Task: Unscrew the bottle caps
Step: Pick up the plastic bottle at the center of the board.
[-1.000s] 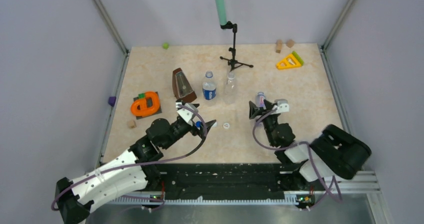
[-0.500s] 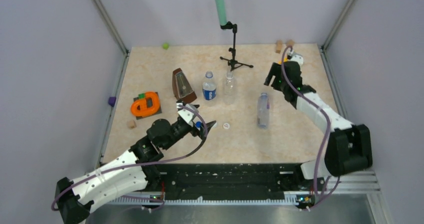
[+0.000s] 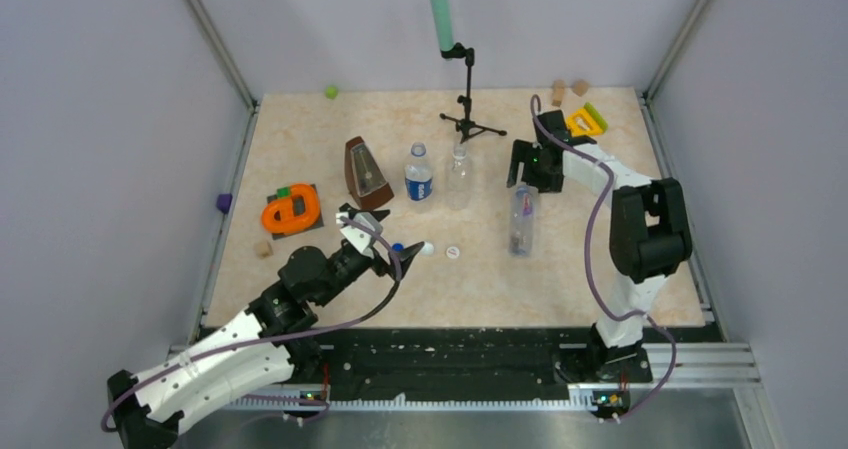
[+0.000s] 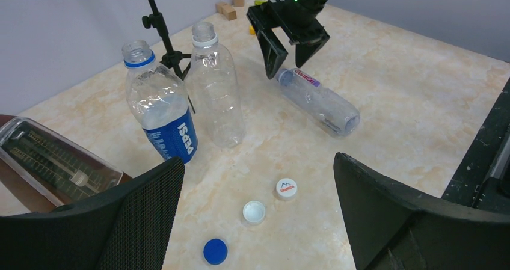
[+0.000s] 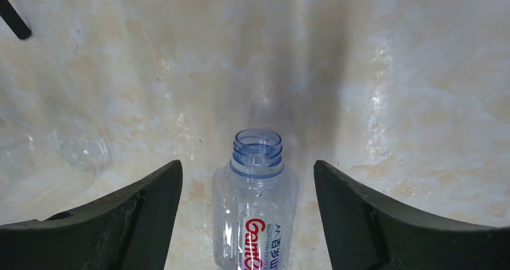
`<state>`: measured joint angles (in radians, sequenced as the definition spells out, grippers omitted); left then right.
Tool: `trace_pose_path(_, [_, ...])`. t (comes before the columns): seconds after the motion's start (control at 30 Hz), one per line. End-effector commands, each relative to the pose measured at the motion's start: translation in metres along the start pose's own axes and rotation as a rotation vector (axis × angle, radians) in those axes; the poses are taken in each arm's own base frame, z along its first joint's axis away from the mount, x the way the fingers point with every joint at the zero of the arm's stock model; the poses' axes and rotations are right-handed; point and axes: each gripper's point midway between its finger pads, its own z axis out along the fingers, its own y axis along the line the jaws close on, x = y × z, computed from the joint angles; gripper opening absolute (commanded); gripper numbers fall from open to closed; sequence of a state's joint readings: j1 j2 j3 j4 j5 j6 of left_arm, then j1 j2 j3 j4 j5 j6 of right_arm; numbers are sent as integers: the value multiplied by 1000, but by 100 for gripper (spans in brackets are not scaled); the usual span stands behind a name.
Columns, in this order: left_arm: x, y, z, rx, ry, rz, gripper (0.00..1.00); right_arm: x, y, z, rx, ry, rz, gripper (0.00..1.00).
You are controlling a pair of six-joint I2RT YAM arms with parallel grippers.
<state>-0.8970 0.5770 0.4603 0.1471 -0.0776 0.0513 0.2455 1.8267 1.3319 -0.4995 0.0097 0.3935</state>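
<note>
Marbled surface (image 3: 600, 259), near edge: left tool (image 4: 260, 168) spread wide, facing three loose caps: dark blue cap (image 4: 215, 251), plain white cap (image 4: 254, 211), logo white cap (image 4: 287, 187). Beyond, labelled bottle (image 4: 162, 110) and clear bottle (image 4: 216, 95) upright, uncapped. Third bottle (image 4: 319, 101) on its side, neck under right tool (image 4: 286, 62), likewise spread.

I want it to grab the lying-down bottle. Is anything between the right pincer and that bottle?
Nothing visible is. The right pincer hangs open right over the lying bottle's capless neck, a finger on each side. The blue-labelled bottle and the plain clear bottle stand off to one side, out of the way.
</note>
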Motion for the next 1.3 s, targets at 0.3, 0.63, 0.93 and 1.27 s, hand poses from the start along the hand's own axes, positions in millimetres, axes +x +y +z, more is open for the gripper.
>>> trace_pose_path(0.3, [1,9,-6,-45,-14,5,95,27,-4,11,-3,146,-60,79])
trace_pose_path(0.63, [-1,9,-7,-42,-6,8,95,22,-7,11,14,95,-46,54])
trace_pose_path(0.93, [3,10,-4,-48,12,15,95,-17,12,-28,-87,-196,-23,43])
trace_pose_path(1.27, [-2,10,0,-55,-21,3,95,-67,42,-139,-250,-1109,-113,40])
